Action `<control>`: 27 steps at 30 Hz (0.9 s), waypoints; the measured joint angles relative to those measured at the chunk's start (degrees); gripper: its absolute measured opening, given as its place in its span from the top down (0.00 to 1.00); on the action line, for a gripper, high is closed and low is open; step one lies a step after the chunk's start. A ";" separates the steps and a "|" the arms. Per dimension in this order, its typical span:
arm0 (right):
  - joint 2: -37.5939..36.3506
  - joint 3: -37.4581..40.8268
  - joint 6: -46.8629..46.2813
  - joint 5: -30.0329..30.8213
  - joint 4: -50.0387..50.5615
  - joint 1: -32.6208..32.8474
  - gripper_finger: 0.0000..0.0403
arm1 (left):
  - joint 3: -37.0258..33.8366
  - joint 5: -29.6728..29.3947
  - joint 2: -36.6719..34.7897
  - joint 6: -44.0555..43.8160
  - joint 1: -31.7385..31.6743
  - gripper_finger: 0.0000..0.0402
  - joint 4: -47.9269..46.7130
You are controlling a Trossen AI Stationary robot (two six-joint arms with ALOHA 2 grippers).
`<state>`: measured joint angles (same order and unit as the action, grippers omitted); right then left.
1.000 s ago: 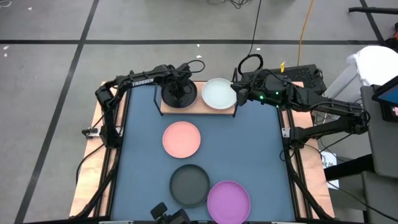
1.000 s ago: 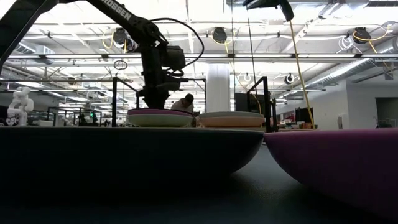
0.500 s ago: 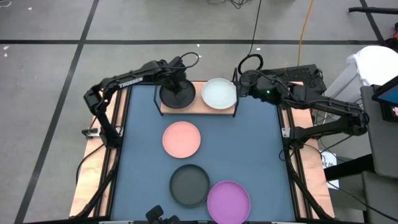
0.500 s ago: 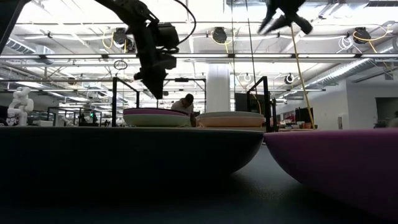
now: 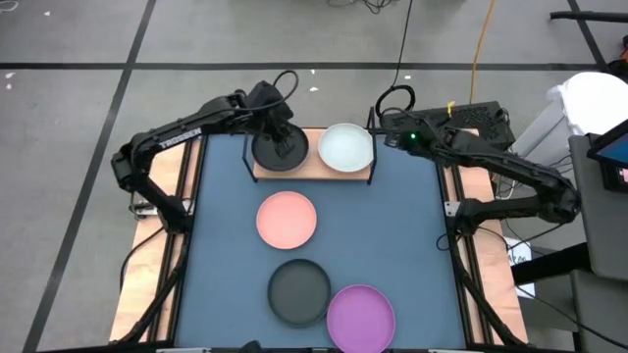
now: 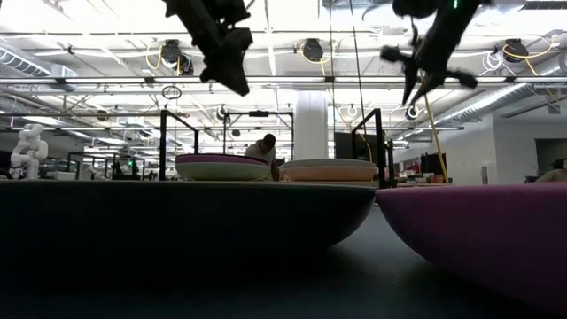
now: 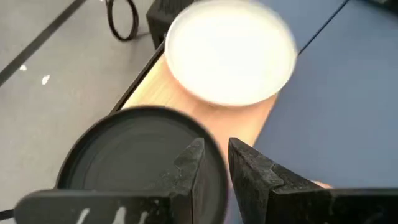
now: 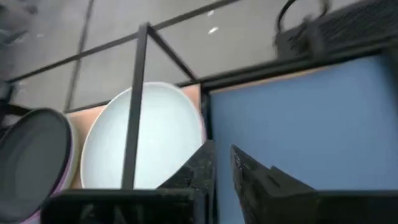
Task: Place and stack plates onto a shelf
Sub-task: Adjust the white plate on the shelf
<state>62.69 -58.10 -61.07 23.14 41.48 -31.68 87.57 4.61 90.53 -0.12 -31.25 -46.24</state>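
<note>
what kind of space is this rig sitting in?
Likely a large open robotics lab or workshop: exposed ceiling ducts and pipes, a white column, other black frames and benches behind, a small white humanoid figure, and a person at work.

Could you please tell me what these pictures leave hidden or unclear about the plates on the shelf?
- Left stack: high view shows only the dark grey top plate, partly under the left gripper; the count below is hidden.
- Right stack: in the high view the whitish top plate covers the peach one beneath.
- Low view: the near dark plate hides the shelf board.
</note>
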 joint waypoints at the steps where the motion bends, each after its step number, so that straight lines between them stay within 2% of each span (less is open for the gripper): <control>1: -0.02 2.78 0.52 -2.09 -4.18 -1.30 0.94 | 0.00 0.02 -0.51 -0.96 0.29 0.81 0.37; 3: 0.05 8.20 0.08 -5.15 -11.73 -3.77 0.98 | 0.00 0.12 -1.26 -2.64 0.79 0.81 0.13; 6: 0.03 14.93 -2.99 -8.67 -21.40 -7.12 0.99 | 0.00 0.02 -1.98 -3.47 1.81 0.81 -0.38; 14: 0.03 28.20 -6.10 -16.04 -38.65 -11.76 1.00 | 0.00 0.02 -2.13 -4.53 5.32 0.81 -0.32; 17: 0.00 30.88 -6.22 -16.81 -45.66 -12.44 1.00 | 0.00 0.00 -2.11 -6.60 6.50 0.81 -0.33; 21: 1.13 32.64 -5.78 -16.75 -47.84 -13.17 1.00 | 0.00 0.04 -2.11 -7.78 7.78 0.81 -0.31; 24: 3.81 33.01 -5.26 -15.63 -51.66 -13.24 1.00 | 0.00 -0.12 -2.11 -7.74 8.67 0.81 -0.27; 27: 7.81 33.18 -4.43 -15.91 -59.56 -13.24 1.00 | 0.00 -0.10 -2.11 -8.51 9.51 0.81 -0.22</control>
<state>70.50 -24.93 -65.50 7.23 -18.08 -44.93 87.57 4.50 88.42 -8.63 -21.74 -46.46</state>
